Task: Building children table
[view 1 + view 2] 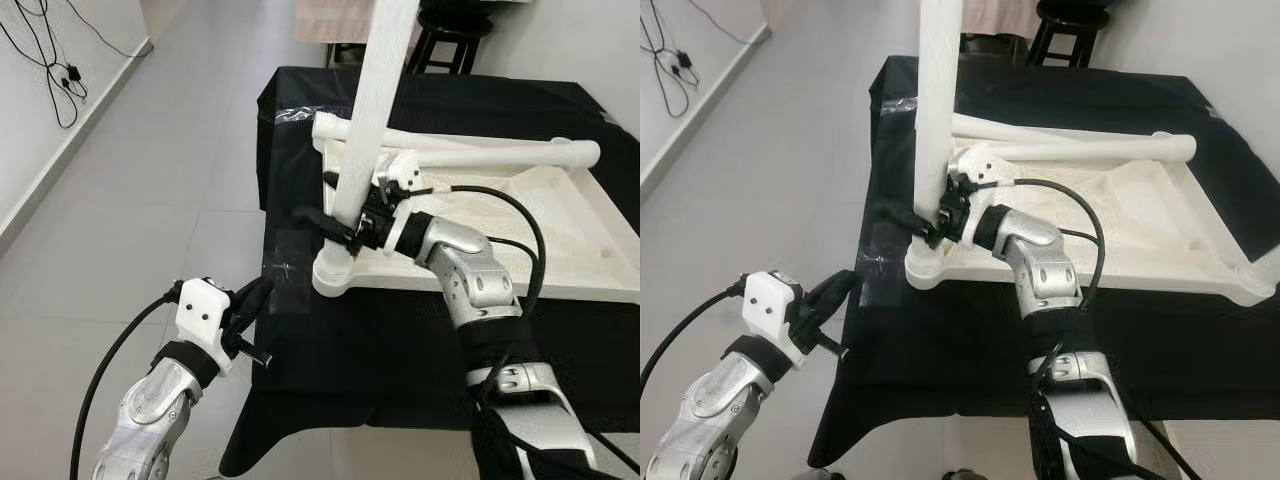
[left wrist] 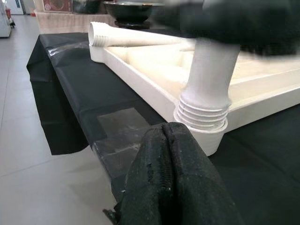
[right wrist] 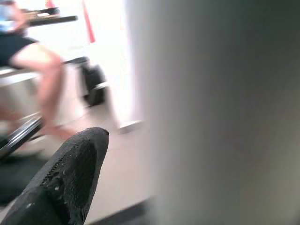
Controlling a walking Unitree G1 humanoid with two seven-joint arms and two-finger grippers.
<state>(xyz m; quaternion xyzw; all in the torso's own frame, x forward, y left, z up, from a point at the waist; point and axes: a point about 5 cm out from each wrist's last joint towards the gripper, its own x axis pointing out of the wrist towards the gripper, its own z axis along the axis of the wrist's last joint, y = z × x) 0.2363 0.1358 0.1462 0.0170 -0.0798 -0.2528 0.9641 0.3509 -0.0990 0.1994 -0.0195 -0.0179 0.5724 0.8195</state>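
Left end effector point(image 2: 171, 178) pressed closed near the white leg point(image 2: 211, 75) — threaded base in the tabletop's point(image 2: 140, 70) corner socket.

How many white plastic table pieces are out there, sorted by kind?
Upturned white plastic tabletop: 1
Upright white plastic leg standing in the tabletop's corner socket, with the right gripper open around it: 1
White plastic legs lying across the tabletop: 2
Total: 4

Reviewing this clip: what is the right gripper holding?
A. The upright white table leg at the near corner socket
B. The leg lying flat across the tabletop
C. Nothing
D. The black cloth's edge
C: the right gripper is open around the upright white leg just above the tabletop's corner socket.
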